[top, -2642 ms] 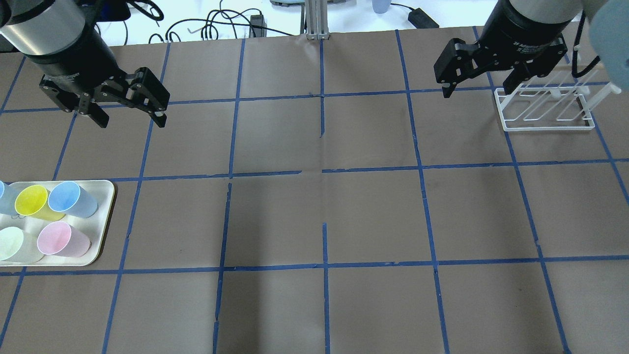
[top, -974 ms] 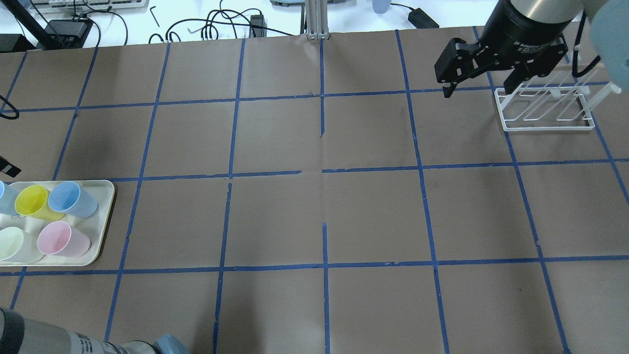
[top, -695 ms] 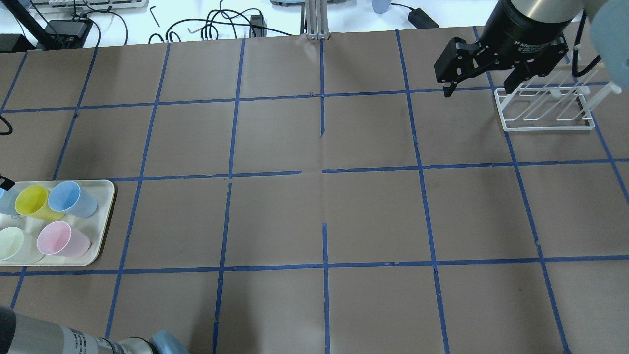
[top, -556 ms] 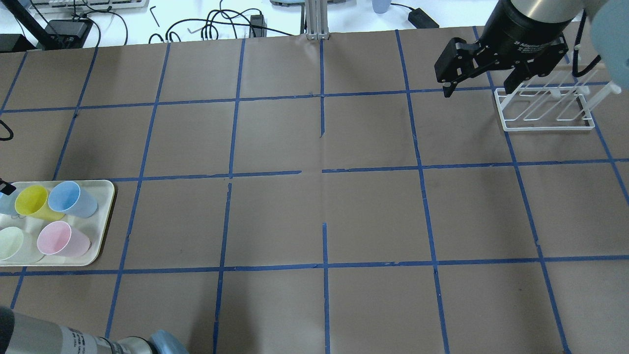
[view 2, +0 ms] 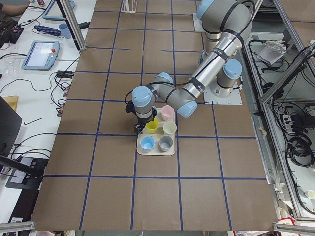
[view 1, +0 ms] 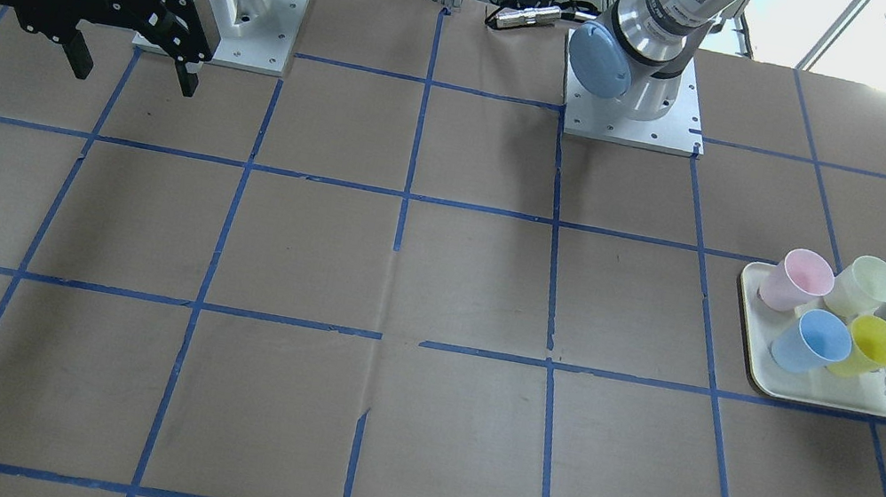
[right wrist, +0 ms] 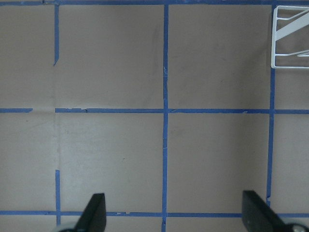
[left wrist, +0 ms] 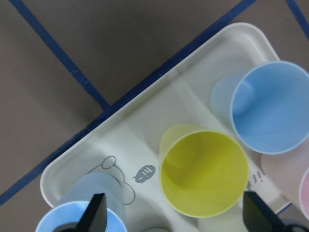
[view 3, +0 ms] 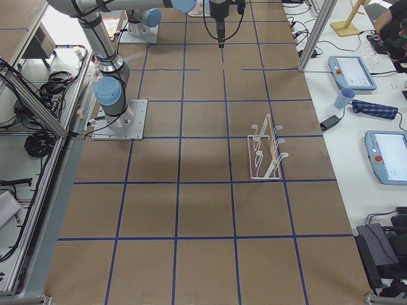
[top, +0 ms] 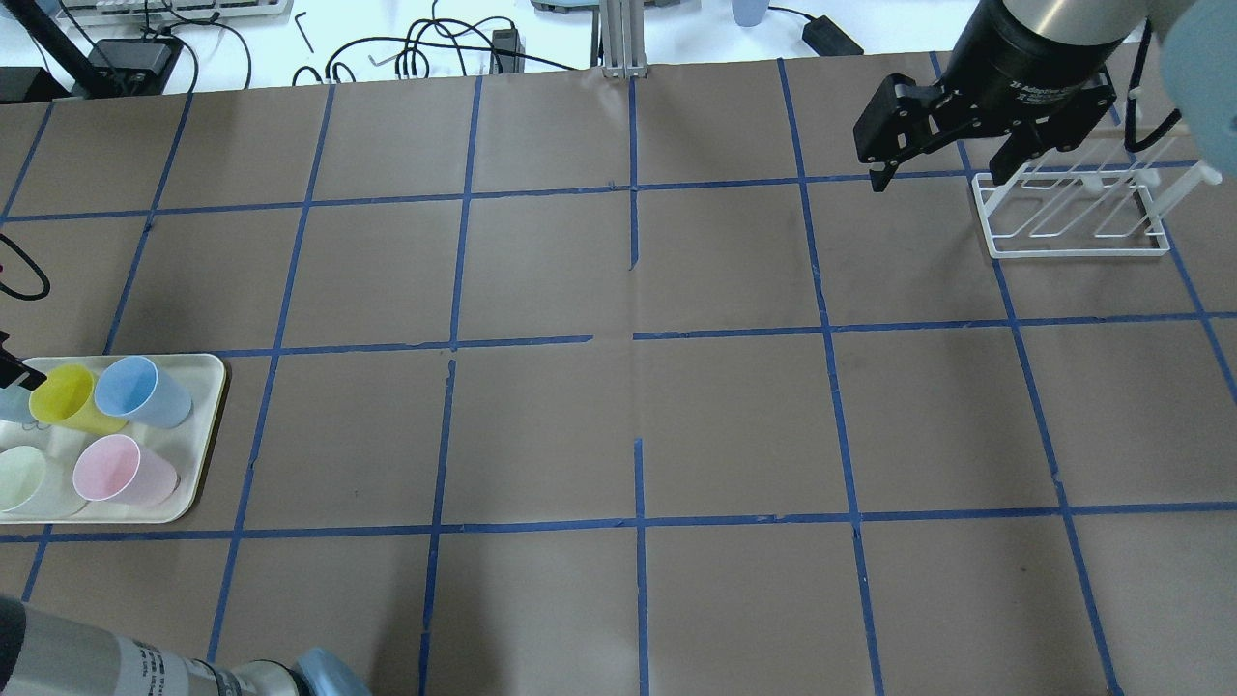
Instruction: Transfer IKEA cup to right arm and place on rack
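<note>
Where the bright yellow plain plastic cup stands: on the cream flat tray with round corners, mouth up, in the middle of a row of three cups.
Neighbours on the tray: a light blue plastic cup is just beside the yellow one. The other light blue cup is near it on the other side.
Left gripper: the black two-finger left gripper hangs over the tray, right above the yellow cup. Its fingers are far apart and it holds nothing.
Right gripper: the black two-finger right gripper is well apart from the tray. Its fingers are far apart and it holds nothing too.
Rack: the white wire rack with slanted pegs is well apart from the tray, at the other end of the table, with no cup on it.
How the cup will feel: I think it is very light, thin and smooth. It could slip, and it could squash if pinched hard.
Where to hold: I think near the top, with a soft pinch. That leaves the bottom part free for the right gripper.
Watch out: one finger looks lined up over the other light blue cup and may bump it.
</note>
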Motion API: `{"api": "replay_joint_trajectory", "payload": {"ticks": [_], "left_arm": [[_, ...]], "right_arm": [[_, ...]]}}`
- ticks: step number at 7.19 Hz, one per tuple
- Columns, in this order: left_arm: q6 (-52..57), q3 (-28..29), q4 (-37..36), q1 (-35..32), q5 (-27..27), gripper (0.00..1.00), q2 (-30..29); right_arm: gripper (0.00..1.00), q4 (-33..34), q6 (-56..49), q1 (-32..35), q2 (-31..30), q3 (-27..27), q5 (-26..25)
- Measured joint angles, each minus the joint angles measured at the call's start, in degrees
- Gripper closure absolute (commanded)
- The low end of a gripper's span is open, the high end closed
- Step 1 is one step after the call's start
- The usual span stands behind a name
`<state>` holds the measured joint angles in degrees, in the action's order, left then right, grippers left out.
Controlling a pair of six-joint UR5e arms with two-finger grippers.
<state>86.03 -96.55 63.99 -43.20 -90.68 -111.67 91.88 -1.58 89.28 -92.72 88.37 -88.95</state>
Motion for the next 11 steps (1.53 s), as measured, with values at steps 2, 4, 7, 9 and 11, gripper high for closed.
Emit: {"api": "replay_joint_trajectory", "payload": {"ticks": [2,4,7,9,11], "left_arm": [[0.1,0.0,-1.0,0.0,0.1,0.0,-1.7],[-0.1,-0.2,-1.6,-0.1,0.4,0.09,-2.8],[-0.4,-1.3,-2.4,-0.5,0.1,0.52,-3.3],[-0.1,-1.6,-2.7,-0.5,0.0,0.91,-3.2],[0.0,-1.8,-2.7,-0.5,0.0,1.0,-3.1]], "right_arm": [[0.0,0.0,0.0,0.0,0.0,0.0,0.0],[0.0,0.0,0.0,0.0,0.0,0.0,0.0],[0.0,0.0,0.0,0.0,0.0,0.0,0.0],[0.0,0.0,0.0,0.0,-0.1,0.0,0.0],[0.0,0.0,0.0,0.0,-0.1,0.0,0.0]]}}
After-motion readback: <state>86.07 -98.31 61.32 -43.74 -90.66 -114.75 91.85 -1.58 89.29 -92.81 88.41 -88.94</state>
